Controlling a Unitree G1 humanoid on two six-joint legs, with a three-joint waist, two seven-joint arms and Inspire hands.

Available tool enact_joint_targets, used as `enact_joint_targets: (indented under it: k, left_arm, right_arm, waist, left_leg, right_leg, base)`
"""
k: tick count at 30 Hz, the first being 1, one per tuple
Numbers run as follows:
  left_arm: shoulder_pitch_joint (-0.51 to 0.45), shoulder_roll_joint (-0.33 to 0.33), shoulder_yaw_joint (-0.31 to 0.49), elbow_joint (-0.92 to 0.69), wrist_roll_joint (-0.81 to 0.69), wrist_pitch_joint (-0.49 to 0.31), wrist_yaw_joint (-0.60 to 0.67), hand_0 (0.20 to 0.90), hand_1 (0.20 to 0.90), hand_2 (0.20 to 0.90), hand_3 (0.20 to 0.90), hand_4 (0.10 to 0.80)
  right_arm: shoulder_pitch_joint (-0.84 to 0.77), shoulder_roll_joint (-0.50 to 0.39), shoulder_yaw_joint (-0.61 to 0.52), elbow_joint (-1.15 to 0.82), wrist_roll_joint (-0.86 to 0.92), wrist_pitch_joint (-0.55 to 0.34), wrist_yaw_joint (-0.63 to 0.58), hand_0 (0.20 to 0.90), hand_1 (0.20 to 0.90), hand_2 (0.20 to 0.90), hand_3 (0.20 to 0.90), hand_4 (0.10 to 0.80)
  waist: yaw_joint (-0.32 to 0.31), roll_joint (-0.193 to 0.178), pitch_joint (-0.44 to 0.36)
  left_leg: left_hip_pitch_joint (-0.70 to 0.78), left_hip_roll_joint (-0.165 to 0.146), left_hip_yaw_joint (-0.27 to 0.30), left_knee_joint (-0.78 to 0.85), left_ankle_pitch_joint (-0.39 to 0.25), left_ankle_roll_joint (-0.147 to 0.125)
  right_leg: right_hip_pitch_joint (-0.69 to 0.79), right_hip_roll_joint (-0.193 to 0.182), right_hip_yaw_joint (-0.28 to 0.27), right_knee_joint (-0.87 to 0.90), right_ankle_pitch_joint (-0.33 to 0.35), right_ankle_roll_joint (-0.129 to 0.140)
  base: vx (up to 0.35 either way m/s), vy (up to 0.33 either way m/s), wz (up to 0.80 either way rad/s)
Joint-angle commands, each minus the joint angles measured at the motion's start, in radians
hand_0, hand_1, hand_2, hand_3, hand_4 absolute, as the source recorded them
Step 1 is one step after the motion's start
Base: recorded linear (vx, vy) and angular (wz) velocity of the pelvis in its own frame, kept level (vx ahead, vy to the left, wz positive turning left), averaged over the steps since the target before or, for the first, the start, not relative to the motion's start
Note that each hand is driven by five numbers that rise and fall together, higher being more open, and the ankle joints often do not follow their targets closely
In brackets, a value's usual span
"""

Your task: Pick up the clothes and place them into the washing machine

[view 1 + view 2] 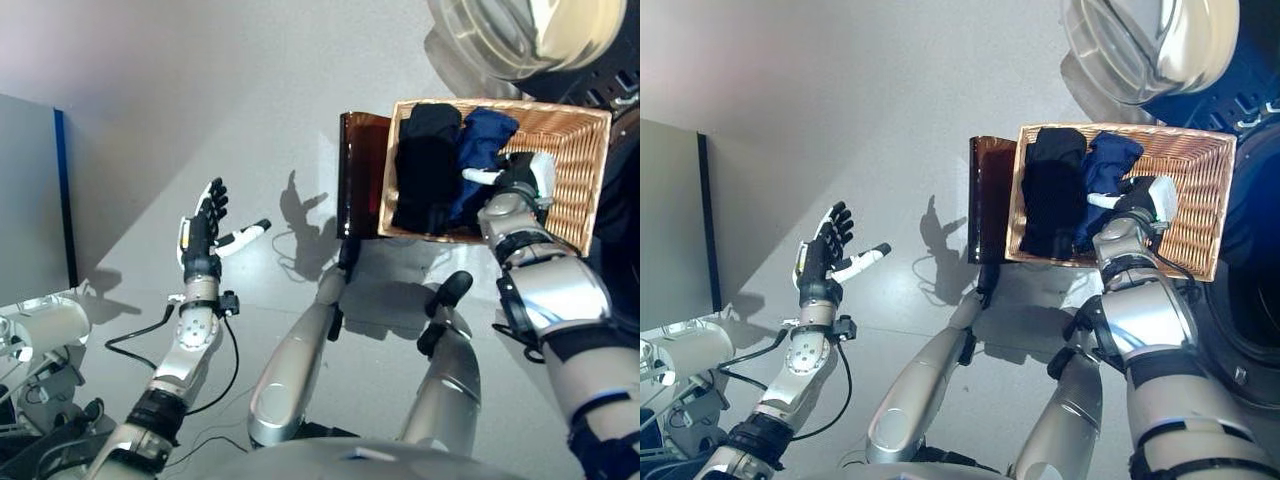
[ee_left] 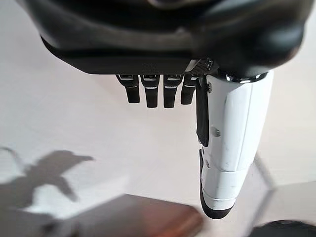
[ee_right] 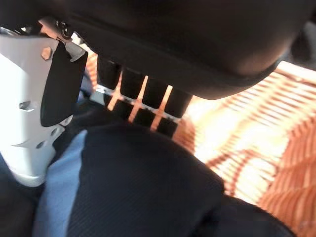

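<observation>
A shallow wicker basket [image 1: 575, 165] rests on a low dark brown box [image 1: 358, 175] beside the washing machine [image 1: 1250, 250]. A black garment [image 1: 428, 165] and a navy blue garment [image 1: 482, 145] lie in its left half. My right hand [image 1: 520, 178] is inside the basket, against the navy garment. In the right wrist view its fingers [image 3: 143, 96] curl around the far side of the navy cloth [image 3: 138, 182], with the white-covered thumb [image 3: 29, 108] on the opposite side. My left hand [image 1: 205, 230] is open and empty, held up over the grey floor far left of the basket.
The machine's round glass door [image 1: 510, 35] hangs open above the basket. A grey panel with a blue edge [image 1: 30, 200] stands at the left. A white device [image 1: 40, 330] sits at the lower left. Grey floor [image 1: 250, 120] lies between the panel and the box.
</observation>
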Motion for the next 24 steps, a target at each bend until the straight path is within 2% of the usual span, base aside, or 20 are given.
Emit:
enact_joint_targets:
  k: [1,8,10,11,18,20,21,24]
  left_arm:
    - [0.025,0.039,0.001,0.031,0.060,-0.002,0.029,0.900,0.900,0.900,0.900,0.800]
    - [0.053,0.015,-0.015,0.229,0.093,0.027,0.026,0.900,0.900,0.900,0.900,0.800]
    - [0.050,0.010,-0.016,0.240,0.094,0.026,0.027,0.900,0.900,0.900,0.900,0.800]
    - [0.049,0.005,-0.016,0.256,0.098,0.025,0.026,0.900,0.900,0.900,0.900,0.800]
    - [0.060,-0.016,-0.025,0.302,0.100,0.026,0.011,0.900,0.900,0.900,0.900,0.800]
    - [0.063,-0.031,-0.023,0.335,0.089,0.028,0.001,0.900,0.900,0.900,0.900,0.800]
    - [0.063,-0.030,-0.024,0.336,0.089,0.027,0.001,0.900,0.900,0.900,0.900,0.800]
    - [0.060,-0.046,-0.022,0.376,0.078,0.031,-0.003,0.900,0.900,0.900,0.900,0.800]
  right_arm:
    - [-0.043,-0.027,0.041,-0.027,-0.040,-0.010,-0.020,0.200,0.200,0.200,0.200,0.300]
    - [-0.012,-0.072,0.011,-0.030,-0.023,-0.020,-0.033,0.200,0.200,0.200,0.200,0.300]
    - [-0.010,-0.079,0.007,-0.030,-0.021,-0.021,-0.036,0.200,0.200,0.200,0.200,0.300]
    - [-0.006,-0.089,0.002,-0.028,-0.019,-0.023,-0.037,0.200,0.200,0.200,0.200,0.300]
    - [0.024,-0.130,-0.035,-0.047,0.020,-0.045,-0.044,0.200,0.200,0.200,0.200,0.300]
    - [0.043,-0.131,-0.089,-0.103,0.136,-0.096,-0.041,0.200,0.200,0.200,0.200,0.300]
    - [0.045,-0.131,-0.090,-0.104,0.136,-0.096,-0.041,0.200,0.200,0.200,0.200,0.300]
    - [0.074,-0.096,-0.163,-0.165,0.290,-0.155,-0.035,0.200,0.200,0.200,0.200,0.300]
  waist:
    - [0.019,0.026,0.030]
    - [0.002,0.030,-0.003]
    - [-0.001,0.033,-0.008]
    - [-0.006,0.038,-0.008]
    - [-0.029,0.043,-0.039]
    - [-0.050,0.044,-0.050]
    - [-0.049,0.043,-0.049]
    - [-0.070,0.045,-0.048]
  left_leg:
    - [-0.043,-0.011,0.058,0.140,-0.158,-0.084]
    - [0.012,-0.006,0.074,0.138,-0.167,-0.078]
    - [0.022,-0.005,0.077,0.134,-0.165,-0.078]
    - [0.019,-0.005,0.083,0.133,-0.137,-0.072]
    - [0.089,-0.001,0.093,0.110,-0.137,-0.071]
    - [0.121,0.007,0.107,0.102,-0.138,-0.071]
    - [0.122,0.007,0.107,0.101,-0.138,-0.071]
    - [0.135,0.011,0.117,0.096,-0.139,-0.069]
  right_leg:
    - [0.103,-0.022,0.044,-0.055,-0.057,0.044]
    - [0.151,-0.018,0.060,-0.075,-0.048,0.047]
    - [0.161,-0.017,0.061,-0.082,-0.045,0.047]
    - [0.161,-0.018,0.056,-0.089,-0.018,0.039]
    - [0.222,-0.009,0.069,-0.121,-0.012,0.042]
    - [0.241,-0.002,0.083,-0.134,-0.009,0.042]
    - [0.242,-0.002,0.083,-0.134,-0.009,0.042]
    - [0.238,0.006,0.097,-0.133,-0.010,0.040]
  base:
    - [0.012,0.013,0.04]
    - [0.013,0.003,-0.09]
    - [-0.032,0.016,-0.12]
    - [-0.076,0.017,-0.09]
    - [0.024,-0.003,-0.09]
    - [0.021,-0.012,-0.12]
    - [0.009,-0.008,-0.18]
    - [-0.004,0.008,-0.18]
